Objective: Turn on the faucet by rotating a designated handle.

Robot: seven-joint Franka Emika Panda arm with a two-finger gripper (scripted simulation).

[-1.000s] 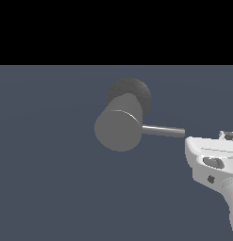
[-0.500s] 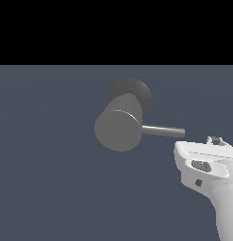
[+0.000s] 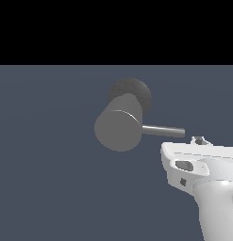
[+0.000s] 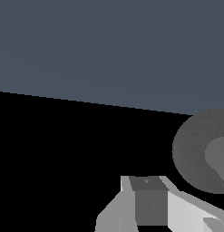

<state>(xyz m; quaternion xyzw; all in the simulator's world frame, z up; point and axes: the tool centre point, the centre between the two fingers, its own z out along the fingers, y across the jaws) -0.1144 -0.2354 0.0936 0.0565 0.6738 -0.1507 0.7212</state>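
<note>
The faucet (image 3: 119, 130) is a stubby matte grey cylinder on a darker speckled round base (image 3: 137, 92). The handle (image 3: 163, 131), a thin grey rod, sticks out of the cylinder toward the exterior view's right. My gripper (image 3: 199, 140) is just below and right of the rod's free end, apart from it. Only a small dark fingertip shows above the white hand (image 3: 198, 160). In the wrist view the fingers (image 4: 147, 201) show no gap between them and hold nothing. The speckled base (image 4: 195, 152) and part of the cylinder (image 4: 218, 156) lie beside them.
A flat blue-grey floor (image 3: 47, 164) surrounds the faucet on all sides. The white arm link (image 3: 217, 207) rises from the lower right corner of the exterior view.
My gripper has moved toward the exterior view's left and slightly down, closer to the rod's free end. The faucet and handle have not moved.
</note>
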